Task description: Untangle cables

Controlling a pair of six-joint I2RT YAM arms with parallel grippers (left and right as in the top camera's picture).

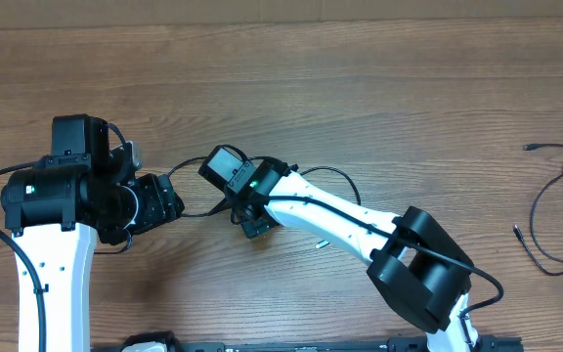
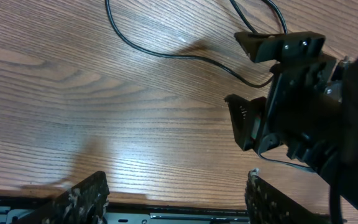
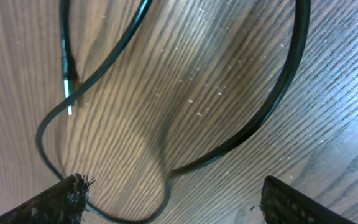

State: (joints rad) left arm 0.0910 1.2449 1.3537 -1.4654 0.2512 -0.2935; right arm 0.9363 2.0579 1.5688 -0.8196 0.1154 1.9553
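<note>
Risk, snag: likely if right gripper closes where it stands. A tight bend of central cable lies between the fingers at lower centre of the right wrist view, so a pinch could take both runs and tighten the tangle.
Risk, miss: cord far thinner than the fingers and partly arched up off table. Pads could close over it and come up empty.
Risk, collision: left gripper near right gripper at centre left of overhead. A sideways move by either could bring contact.
Risk, plug: plug tip loose on the wood at upper left of the right wrist view. Could catch in the bend if dragged.
Right arm pose: reaching from lower right of overhead to centre, wrist pitched down, low over the wood.
Right gripper state: fingers spread wide, nothing grasped.
Left arm pose: rising from lower left of overhead, wrist turned toward centre.
Left gripper state: fingers parted, empty, bare wood between them.
Cable location: central cable under and around right gripper, trailing toward left gripper. Far cables at right edge of overhead, well apart from both arms.
</note>
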